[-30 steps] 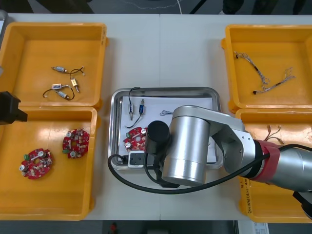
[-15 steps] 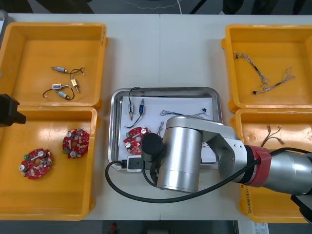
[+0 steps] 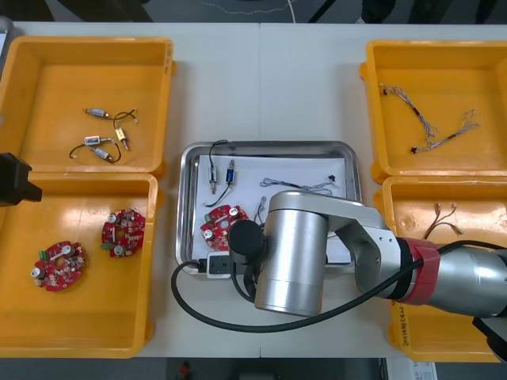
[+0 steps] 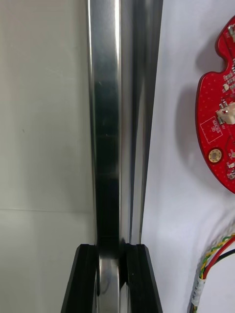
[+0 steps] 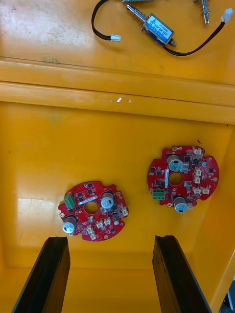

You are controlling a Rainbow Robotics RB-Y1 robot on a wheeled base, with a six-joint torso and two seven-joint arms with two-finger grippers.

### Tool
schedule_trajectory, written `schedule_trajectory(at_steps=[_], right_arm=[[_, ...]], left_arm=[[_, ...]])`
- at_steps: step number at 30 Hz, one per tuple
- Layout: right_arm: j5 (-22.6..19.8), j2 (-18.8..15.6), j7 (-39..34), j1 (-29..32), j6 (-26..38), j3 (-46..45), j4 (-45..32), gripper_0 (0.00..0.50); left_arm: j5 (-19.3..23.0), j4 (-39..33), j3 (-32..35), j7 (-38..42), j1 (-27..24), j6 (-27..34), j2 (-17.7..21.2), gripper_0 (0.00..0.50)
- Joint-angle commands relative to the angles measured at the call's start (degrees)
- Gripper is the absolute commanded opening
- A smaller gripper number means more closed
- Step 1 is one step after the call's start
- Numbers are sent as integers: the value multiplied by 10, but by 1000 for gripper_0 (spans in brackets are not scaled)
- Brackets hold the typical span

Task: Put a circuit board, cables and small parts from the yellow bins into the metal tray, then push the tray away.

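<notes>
In the right wrist view my right gripper (image 4: 111,252) is shut on the shiny rim of the metal tray (image 4: 105,122), one black finger on each side of it. A red circuit board (image 4: 218,122) and a red and yellow cable (image 4: 215,264) lie on the tray's white inside, close to that rim. In the front view the right arm (image 3: 297,253) hides the near part of the tray (image 3: 269,146). Farther back in the tray lie the board (image 3: 220,224), small metal parts (image 3: 222,174) and a twisted cable (image 3: 305,187). My left gripper (image 5: 112,239) hangs open above two boards.
Left bins: the far one (image 3: 87,47) holds small metal parts with black cables (image 3: 107,134), the near one (image 3: 79,332) two circuit boards (image 3: 123,232). Right bins: twisted cables (image 3: 432,119) in the far one, a red and yellow cable (image 3: 444,214) in the near one. The left arm (image 3: 16,180) is parked at the left edge.
The right arm swung left over the tray's near part, uncovering the twisted cable, and its fingers closed on the tray's rim. The left arm has stayed put.
</notes>
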Motion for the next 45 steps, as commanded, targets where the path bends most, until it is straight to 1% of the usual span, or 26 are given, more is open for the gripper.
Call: schedule_trajectory(at_steps=[1,8,22,32,37,43,45], right_arm=[[12,13,16,-20,-7,8,-3,0],[12,8,16,-44,-7,8,1,0],[8,9,22,-110,-74,8,94,0],[7,10,23,-152,-78,8,128,0],[6,9,28,-175,-95,8,156,0],[-24,9,35,-204,-117,8,189,0],[-27,9,38,-210,-124,8,196,0]], left_arm=[[-4,-17,16,-74,11,4,26,500],[-4,-17,16,-74,11,4,26,500],[-4,-17,16,-74,11,4,26,500],[-4,-17,16,-74,11,4,26,500],[-4,-17,16,-74,11,4,26,500],[-4,-17,16,-74,11,4,26,500],[-4,-17,16,-74,11,4,26,500]])
